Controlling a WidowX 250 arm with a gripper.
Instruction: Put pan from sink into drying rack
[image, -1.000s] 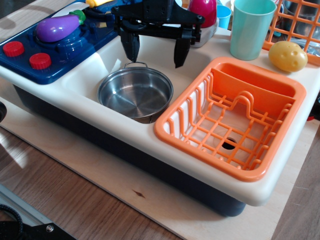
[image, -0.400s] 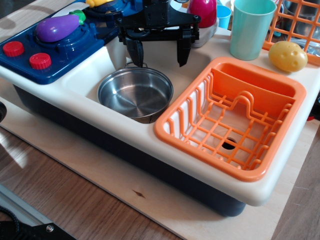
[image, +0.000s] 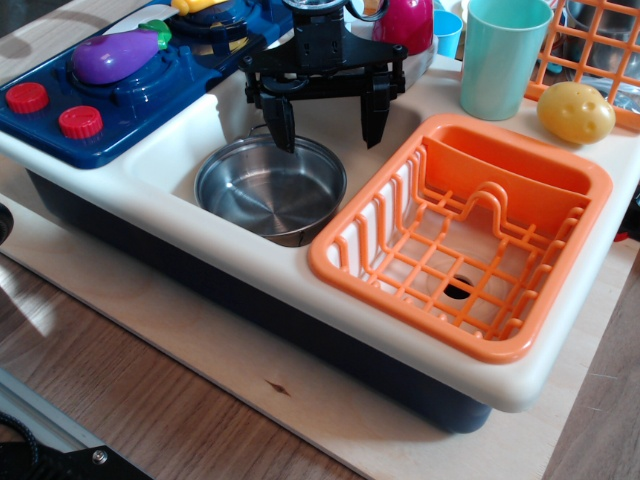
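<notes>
On the wooden desk (image: 200, 370) sits the toy kitchen, and we go through it from the biggest piece down. Its cream-white sink (image: 190, 140) takes up the middle, with the orange drying rack (image: 560, 180) set just beside it on the right and holding nothing. Down in the basin the steel pan (image: 270, 195) lies upright on the floor, untouched. Above its far rim hangs our black hand (image: 325, 130), jaws spread wide, gripping nothing; one fingertip hangs over the rim near the wire loop handle, the other beyond the pan's right edge. We judge the step to be the approach before the grasp. Next we need to lower so one finger goes inside the rim and one outside, close on the thin wall, then lift clear of the sink's edge and carry rightward to the rack.
</notes>
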